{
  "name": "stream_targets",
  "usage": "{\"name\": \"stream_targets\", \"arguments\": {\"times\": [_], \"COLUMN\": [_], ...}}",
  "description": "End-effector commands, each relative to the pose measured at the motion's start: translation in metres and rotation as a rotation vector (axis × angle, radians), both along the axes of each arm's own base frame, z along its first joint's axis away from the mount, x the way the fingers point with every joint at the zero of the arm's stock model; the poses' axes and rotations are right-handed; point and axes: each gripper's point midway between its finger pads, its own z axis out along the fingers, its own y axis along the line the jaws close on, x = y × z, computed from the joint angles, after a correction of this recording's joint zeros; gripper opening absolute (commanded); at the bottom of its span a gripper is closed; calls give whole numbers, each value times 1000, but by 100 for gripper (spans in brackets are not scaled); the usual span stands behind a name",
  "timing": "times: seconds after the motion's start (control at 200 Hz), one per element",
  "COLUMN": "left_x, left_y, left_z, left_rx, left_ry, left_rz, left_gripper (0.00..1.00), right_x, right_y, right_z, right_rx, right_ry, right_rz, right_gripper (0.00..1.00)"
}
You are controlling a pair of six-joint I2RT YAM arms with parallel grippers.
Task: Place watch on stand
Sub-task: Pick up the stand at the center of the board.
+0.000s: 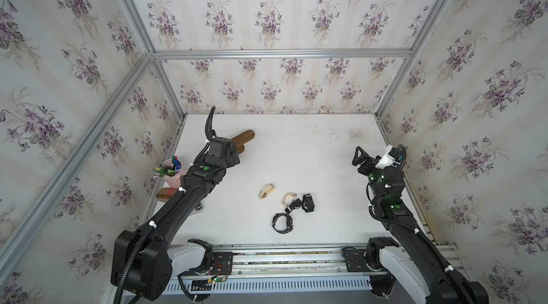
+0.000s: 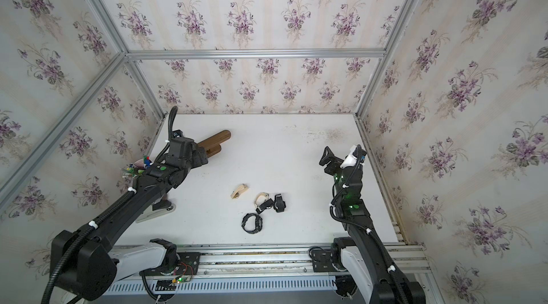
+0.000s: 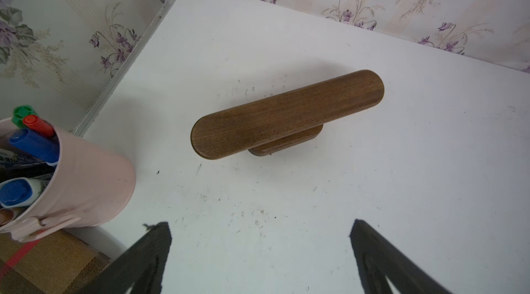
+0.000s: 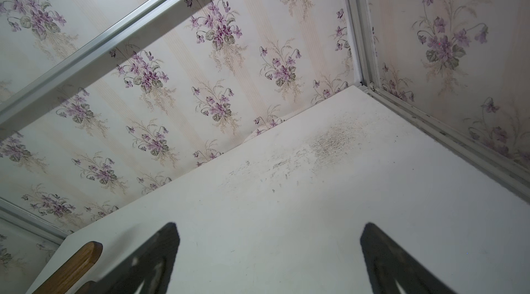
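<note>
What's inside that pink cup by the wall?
The pink cup holds markers with blue, red and green caps. Their lower ends and the cup's bottom are hidden by its wall.

Stand (image 3: pixel 286 112): dark brown wood, long round-ended bar on small base, upright. Watches (image 1: pixel 283 222): several, clustered on the counter (image 1: pixel 296 154), well apart from stand.
</note>
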Motion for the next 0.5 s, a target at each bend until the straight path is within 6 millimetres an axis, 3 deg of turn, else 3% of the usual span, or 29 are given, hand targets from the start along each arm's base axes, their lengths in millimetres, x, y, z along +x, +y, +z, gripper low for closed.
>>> {"name": "stream_targets", "arguments": {"times": [0.0,0.19,0.395,0.42,0.495], "left_x": [0,16,30,34,40], "left_y": [-20,-29,-38,-41,-42], "left_z": [-1,14,17,6,-3], "left_rx": [-52,14,86,98,130], "left_ry": [41,50,127,164,209], "left_rz": [-110,-190,-274,-287,-307], "left_gripper": [99,99,99,99,99], "right_x": [1,-1,-3,-3,-3], "right_y": [15,35,48,50,55], "right_z": [-6,-22,-34,-34,-36], "right_rx": [16,28,35,34,28], "right_ry": [62,111,160,162,172], "right_rz": [85,195,254,258,273], "right_gripper": [100,100,100,100,100]}}
